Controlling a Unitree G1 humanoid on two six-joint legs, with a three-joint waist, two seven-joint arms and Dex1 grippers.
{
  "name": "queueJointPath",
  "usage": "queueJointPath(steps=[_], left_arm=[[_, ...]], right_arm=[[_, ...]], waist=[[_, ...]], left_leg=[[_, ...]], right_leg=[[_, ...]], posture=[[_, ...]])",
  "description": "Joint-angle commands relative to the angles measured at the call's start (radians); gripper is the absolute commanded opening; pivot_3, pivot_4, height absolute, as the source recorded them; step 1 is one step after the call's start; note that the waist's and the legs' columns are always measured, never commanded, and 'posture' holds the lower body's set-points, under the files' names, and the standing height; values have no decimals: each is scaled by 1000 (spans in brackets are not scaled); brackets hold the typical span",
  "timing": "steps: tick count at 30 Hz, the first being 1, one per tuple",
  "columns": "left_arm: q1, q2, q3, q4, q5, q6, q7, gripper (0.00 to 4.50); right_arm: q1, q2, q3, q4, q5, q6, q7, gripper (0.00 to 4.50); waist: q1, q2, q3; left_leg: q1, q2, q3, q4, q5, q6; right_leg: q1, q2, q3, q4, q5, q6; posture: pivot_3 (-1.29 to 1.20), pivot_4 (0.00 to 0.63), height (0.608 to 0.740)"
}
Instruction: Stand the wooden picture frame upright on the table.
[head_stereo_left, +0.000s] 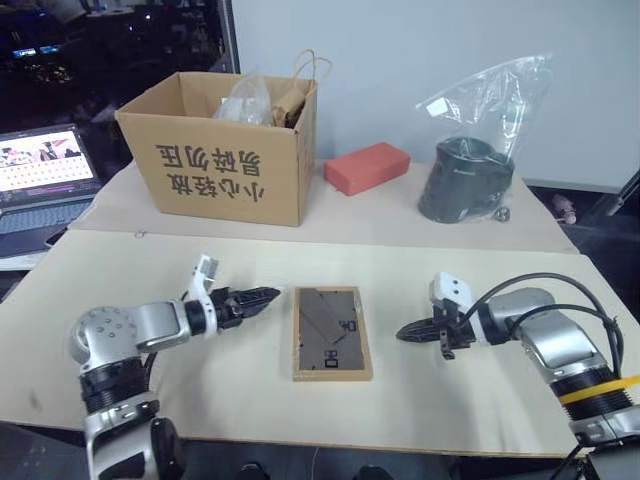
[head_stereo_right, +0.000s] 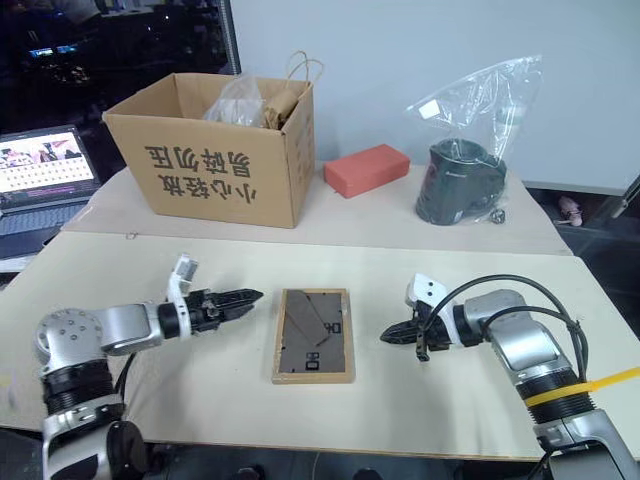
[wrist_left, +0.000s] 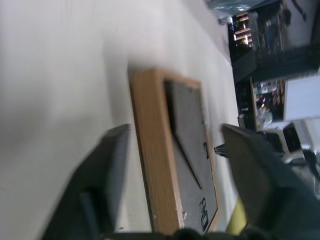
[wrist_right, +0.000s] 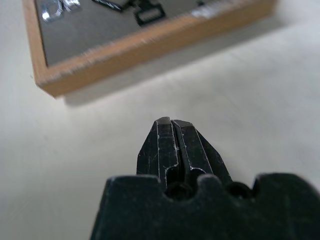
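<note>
Frame: wooden picture frame (head_stereo_left: 332, 333) flat, back panel up, on table (head_stereo_left: 120, 290), between 2 grippers.
Long axis: toward and away from robot.
Left gripper (head_stereo_left: 262, 297): fingers spread, nearer, frame's left edge just beyond.
Right gripper (head_stereo_left: 409, 331): fingers together, empty, apart.

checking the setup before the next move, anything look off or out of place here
The picture frame lies face-down on the table, grey back panel up, slightly askew, between the two claws and touching neither. Nothing looks spilled or damaged.

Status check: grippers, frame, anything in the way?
Left gripper open, right gripper shut, both empty, flanking the frame. Frame flat on table, back up, not yet stood. Nothing blocking.
</note>
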Motion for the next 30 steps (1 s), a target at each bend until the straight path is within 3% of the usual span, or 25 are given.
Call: queueJointPath(steps=[1, 3, 5, 11, 17, 20, 21, 28, 30], left_arm=[[57, -14, -80, -17, -351, -32, 332, 4476], [134, 21, -222, -67, -632, -181, 541, 4476], [205, 30, -333, -137, -743, -263, 630, 4476], [326, -23, -495, -221, -751, -342, 686, 4476], [334, -64, -479, -233, -751, -386, 674, 4476], [310, -31, -465, -238, -751, -351, 542, 4476], [306, -22, -466, -236, -751, -345, 510, 3939], [283, 62, -469, -220, -751, -309, 298, 1631], [271, 88, -452, -204, -751, -303, 240, 1209]], right_arm=[[-1, 11, 15, -19, 4, -21, 19, 0], [5, 20, 27, -23, 3, -24, 22, 0], [8, 37, 42, -23, -6, -31, 12, 0], [4, 112, 79, -22, -28, -30, -31, 0], [5, 130, 77, -52, -30, -4, -50, 0], [7, 123, 65, -56, -25, 6, -58, 0], [5, 122, 63, -54, -25, 7, -60, 0], [-14, 115, 50, -42, -19, 15, -67, 0], [-19, 112, 46, -36, -19, 15, -70, 0]], waist=[[0, 0, 0], [0, 0, 0], [1, 0, 0], [21, 0, -2], [32, 1, -6], [34, 1, -6], [33, 1, -6], [31, 1, -6], [29, 1, -6]], left_leg=[[0, 0, 0, 1, 0, 0], [0, -1, -1, 0, 0, 0], [1, -1, -2, 0, 0, 0], [10, -3, -2, 0, 0, -1], [11, -3, -1, 0, 0, -1], [10, -3, -2, 0, 0, -1], [9, -3, -2, -1, 0, -1], [7, -3, -1, -2, 0, -1], [7, -3, -2, -2, 0, -1]], right_leg=[[1, 0, 0, 0, 0, 0], [1, 0, 0, 0, 1, 1], [2, -1, 0, 0, 2, -2], [13, -2, -1, -6, 3, -3], [14, -2, -1, -9, 0, 2], [13, -2, -1, -9, 0, 2], [12, -2, -1, -9, 0, 2], [10, -2, -1, -9, 0, 2], [9, -1, -1, -9, 0, 2]], posture=[[0, 150, 688], [0, 150, 688], [0, 150, 688], [0, 150, 688], [0, 150, 688], [0, 150, 688], [0, 150, 688], [0, 150, 688], [0, 150, 688]])
